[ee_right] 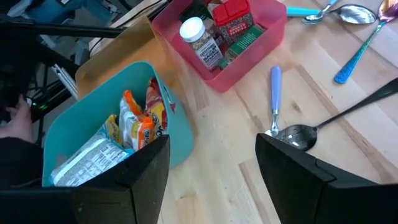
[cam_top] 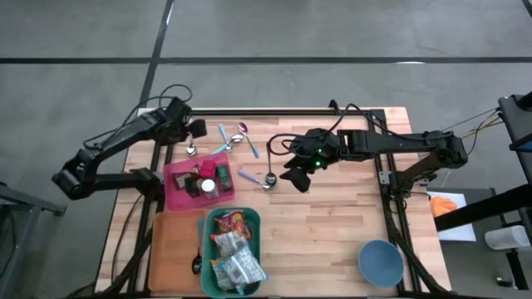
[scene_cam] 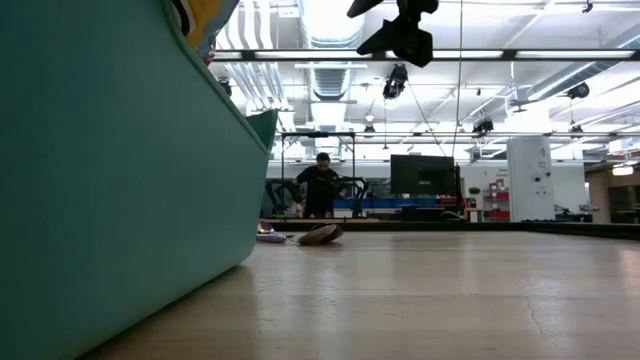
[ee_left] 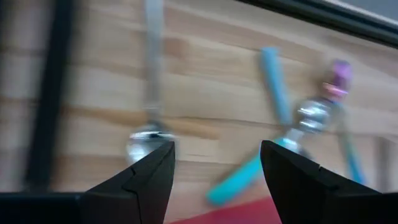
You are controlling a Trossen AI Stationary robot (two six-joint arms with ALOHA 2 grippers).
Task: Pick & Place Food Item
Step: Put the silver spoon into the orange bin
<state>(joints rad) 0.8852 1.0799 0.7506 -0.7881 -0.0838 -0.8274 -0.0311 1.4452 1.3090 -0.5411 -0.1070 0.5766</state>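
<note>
The right gripper [cam_top: 297,176] hangs above the middle of the table [cam_top: 332,241] with its two fingers spread and nothing between them; its own camera looks past those fingers [ee_right: 124,186] at bare wood, with a dark-handled spoon [ee_right: 298,134] and a purple-handled spoon [ee_right: 275,93] lying just ahead. The food items, crinkled snack packets [cam_top: 233,249], sit piled in the teal bin [cam_top: 253,218] at the table's near edge, off to the gripper's side and clearly apart from it; in the right wrist view the packets [ee_right: 134,127] show orange, yellow and silver over the bin's rim. Beside the bin stands a pink tray [cam_top: 176,193] holding a white-capped jar [ee_right: 200,40] and a red-lidded container [ee_right: 233,18]. The left gripper [cam_top: 193,129] hovers at the far left corner, fingers likewise parted and empty, above a small metal spoon [ee_left: 144,137] and a blue-handled utensil [ee_left: 273,81]. A blue bowl [cam_top: 381,262] rests near the front right corner, well away from both arms.
</note>
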